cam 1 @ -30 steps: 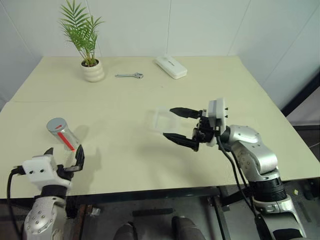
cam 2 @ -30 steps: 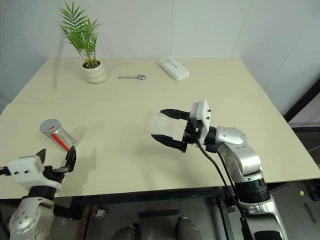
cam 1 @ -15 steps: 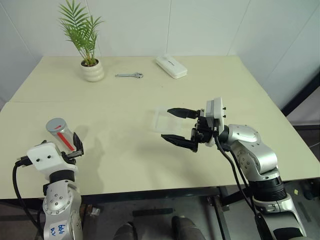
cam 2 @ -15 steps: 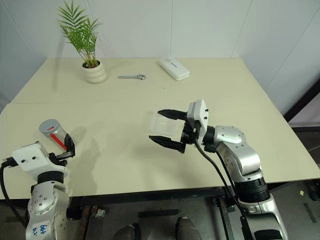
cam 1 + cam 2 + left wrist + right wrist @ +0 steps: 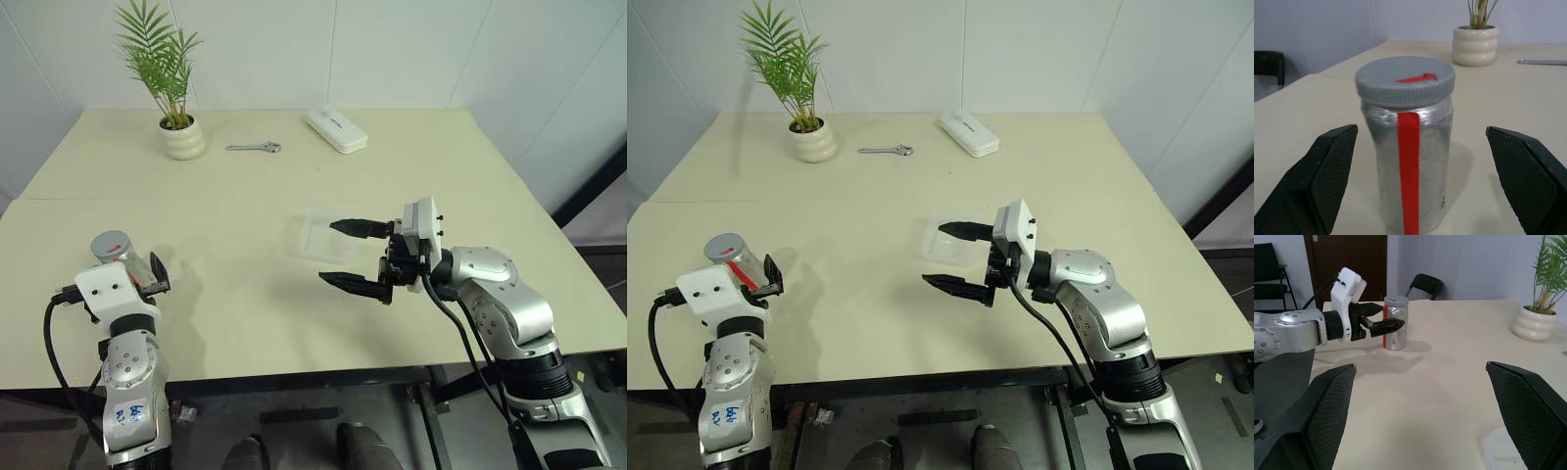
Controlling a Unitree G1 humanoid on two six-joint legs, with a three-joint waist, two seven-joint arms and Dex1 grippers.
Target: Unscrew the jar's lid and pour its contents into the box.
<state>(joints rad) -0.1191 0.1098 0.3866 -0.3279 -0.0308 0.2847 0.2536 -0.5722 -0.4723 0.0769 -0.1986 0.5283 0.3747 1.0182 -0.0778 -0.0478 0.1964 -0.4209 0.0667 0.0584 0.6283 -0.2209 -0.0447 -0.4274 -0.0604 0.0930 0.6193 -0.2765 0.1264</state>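
Observation:
The jar, silvery with a red strip down its side, stands upright near the table's front left corner. Its grey lid with a red mark is screwed on. My left gripper is open, with one finger on each side of the jar and a gap on both sides. The contents are hidden inside the jar. At mid-table lies the clear shallow box. My right gripper hovers open over the box's near right edge, pointing left, with nothing between its fingers.
Along the far side of the table stand a potted plant, a small wrench and a white oblong case. The table's front edge runs beneath both arms.
My left arm has reached forward and turned, so its open fingers now flank the jar instead of hanging short of it. The right gripper has stayed over the box.

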